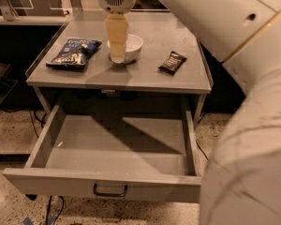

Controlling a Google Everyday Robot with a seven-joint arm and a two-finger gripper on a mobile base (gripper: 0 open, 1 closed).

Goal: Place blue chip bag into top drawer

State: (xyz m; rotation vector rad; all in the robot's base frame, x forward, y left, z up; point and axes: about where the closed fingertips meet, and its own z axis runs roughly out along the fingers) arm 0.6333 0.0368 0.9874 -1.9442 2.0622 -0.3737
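Foil is our first worry: the blue chip bag lies flat on the left of the grey worktop, near its left edge. A slick, puffed packet like that would probably slide or squirt out under a glancing pinch, perhaps off the side. We see the pincer hanging tip-down over the near rim of the white bowl, just right of the bag and holding nothing; we cannot tell whether it is spread or pressed together. Should it travel leftward too low, we judge it could clip the bowl and shove it into the bag. The black-brown bar packet lies well apart on the right and looks to be no hazard. The top drawer stands pulled out below the worktop, its dark handle facing us; a release too far back could leave the bag on the worktop's lip instead. The bulky pale arm fills the right of our view and may hide the drop.
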